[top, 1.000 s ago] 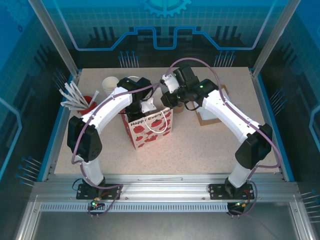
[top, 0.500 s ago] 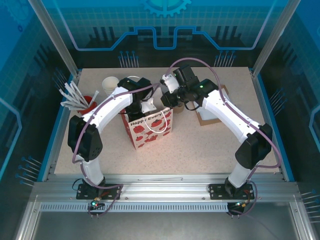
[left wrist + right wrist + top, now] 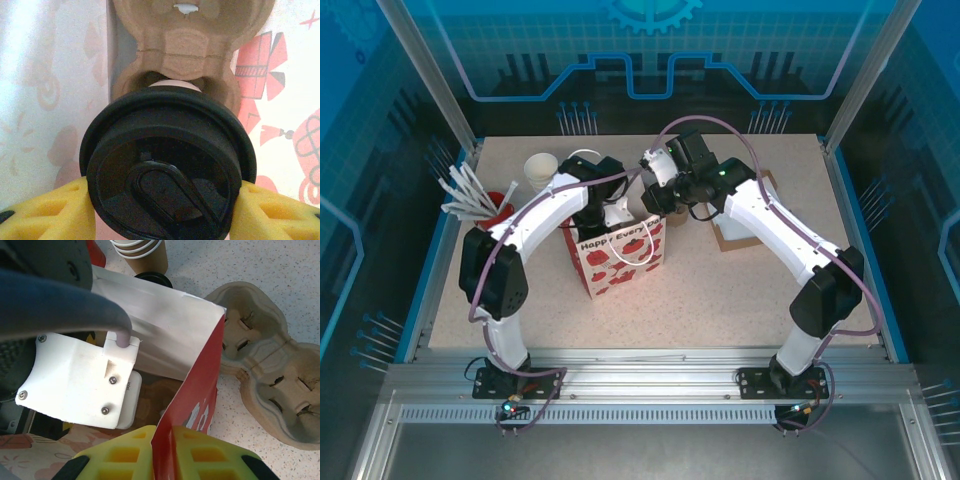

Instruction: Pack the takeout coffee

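Inside the bag, per left wrist view, the coffee hangs lid-up, the left fingers clamped on either side of its black lid rim. Below it, at the bag's bottom, sits a brown cardboard carrier. A sliver of pale cup shows btw lid and carrier, but I can't tell if the base is seated in a slot yet.

Vs. a sec ago, v. little differs in the top view. The left arm has its lower links shifted a touch, wrist kept over the bag mouth. Bag is in the same spot on the table, and the right arm looks the same.

Right fingers are closed on the bag's red side wall, holding the mouth open. A second carrier lies on the table just beside the bag, and the stack of cups stands behind it.

Meaning: the lowering is prob. at its slow last stretch, and the task is nearly done. What's left is setting the cup down, letting go and lifting the arm out. Main risk is a tilted cup if it's let go before it's seated, or the lid catching as the fingers part.
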